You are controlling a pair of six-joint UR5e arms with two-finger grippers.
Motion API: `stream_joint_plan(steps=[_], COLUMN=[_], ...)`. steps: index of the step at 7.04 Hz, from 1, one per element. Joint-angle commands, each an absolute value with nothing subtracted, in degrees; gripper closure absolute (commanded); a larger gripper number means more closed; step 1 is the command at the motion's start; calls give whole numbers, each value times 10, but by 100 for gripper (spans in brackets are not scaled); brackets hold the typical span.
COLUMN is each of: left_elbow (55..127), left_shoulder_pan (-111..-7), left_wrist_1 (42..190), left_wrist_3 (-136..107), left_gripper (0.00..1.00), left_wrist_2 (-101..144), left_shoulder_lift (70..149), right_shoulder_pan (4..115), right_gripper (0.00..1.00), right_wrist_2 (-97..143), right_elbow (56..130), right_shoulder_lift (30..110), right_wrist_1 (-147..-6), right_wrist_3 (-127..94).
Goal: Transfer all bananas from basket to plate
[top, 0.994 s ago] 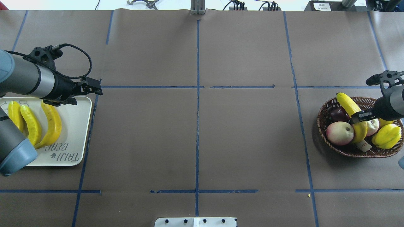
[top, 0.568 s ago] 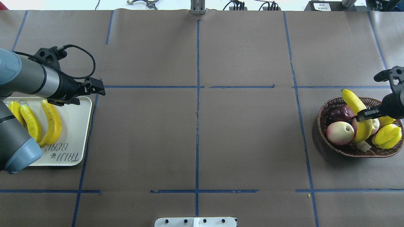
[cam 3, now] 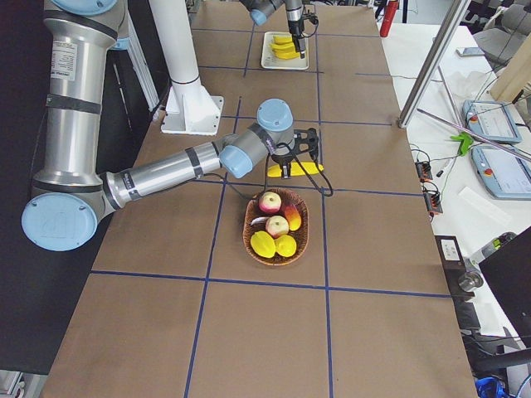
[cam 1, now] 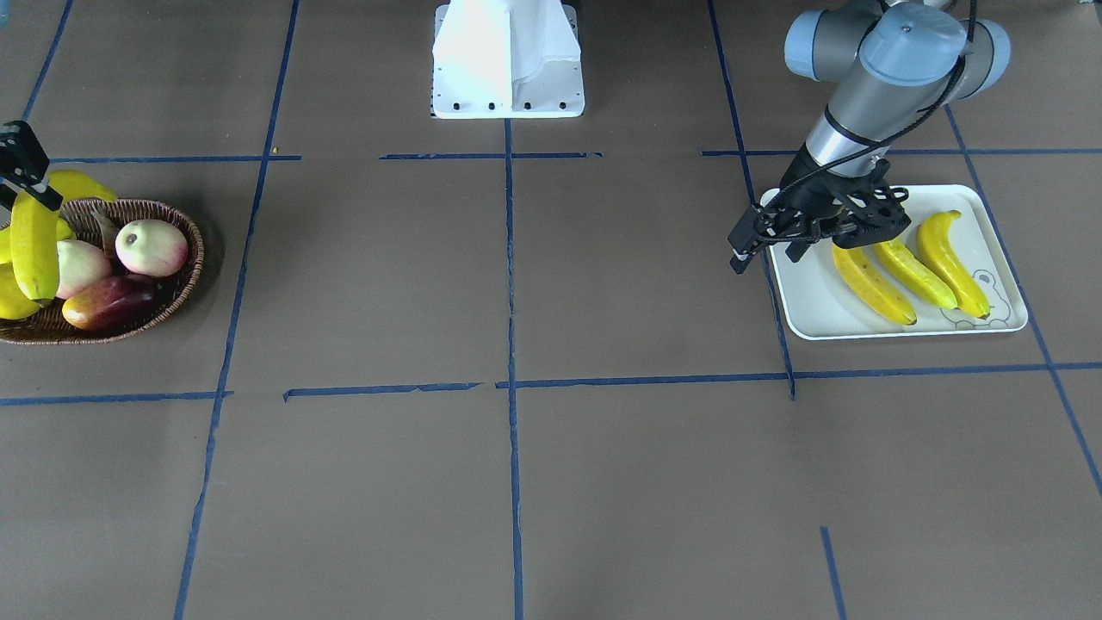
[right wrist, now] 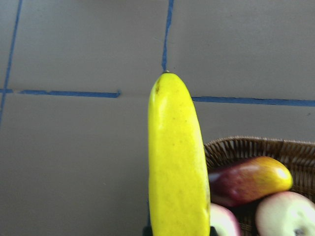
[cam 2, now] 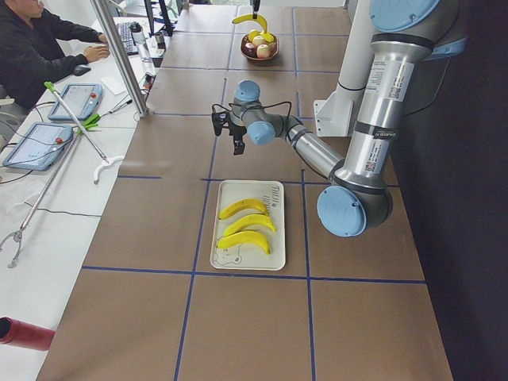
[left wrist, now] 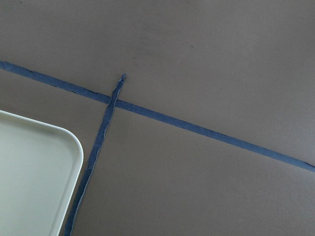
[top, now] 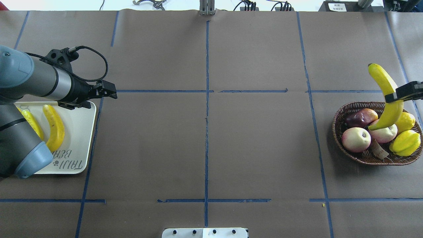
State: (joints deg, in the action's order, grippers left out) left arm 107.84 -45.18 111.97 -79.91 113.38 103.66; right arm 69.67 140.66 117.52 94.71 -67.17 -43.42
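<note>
Nearest the robot base (top: 205,232), on its L side: the plate (top: 79,132) lies flat on the table w/ three bananas (cam 1: 913,274) on it, side by side, close together. You get all three from the front and L side cams. Overhead, the L arm hides part of the row. The "TAIJI BEAR" end of the plate is bare.

Same depth on the R side: the basket (top: 334,130) holds two pink-and-cream fruits (top: 356,139), a red-purple mango (top: 360,118), two yellow fruits (top: 404,142) and a small paper tag (top: 378,150).

A bit farther out, the L gripper (top: 114,92) hovers just past the plate's far corner, over the blue tape cross. Nothing in it. The jaws are wide apart; its wrist cam shows only table, tape and the plate corner.

Farthest: the R gripper (top: 401,93) is clamped across the middle of one banana (top: 392,112). That banana is lifted above the basket, lower tip over the fruits, upper tip out beyond the far rim. In the L side cam it hangs clear over the fruit.
</note>
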Motion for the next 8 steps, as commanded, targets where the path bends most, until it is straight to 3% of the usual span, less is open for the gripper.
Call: stream_joint_plan(steps=[1, 3, 5, 8], left_elbow=[1078, 1078, 1049, 1031], left_shoulder_pan=[-451, -434, -417, -380], left_wrist_1=[1122, 1160, 1268, 1292], left_wrist_3=[-821, -905, -977, -998], left_gripper=[1, 1, 1, 1], left_wrist_2=[1135, 1135, 1134, 1135], left_shoulder_lift=[1062, 1113, 1146, 1212], right_shoulder_pan=[639, 500, 373, 294], right_gripper=[98, 98, 98, 98], right_wrist_2=[1406, 1242, 1101, 1049], right_elbow=[1160, 1165, 1165, 1165], right_shoulder_lift=[820, 762, 749, 712], right_wrist_1=[-666, -584, -537, -537], right_wrist_3=[-612, -806, -837, -829])
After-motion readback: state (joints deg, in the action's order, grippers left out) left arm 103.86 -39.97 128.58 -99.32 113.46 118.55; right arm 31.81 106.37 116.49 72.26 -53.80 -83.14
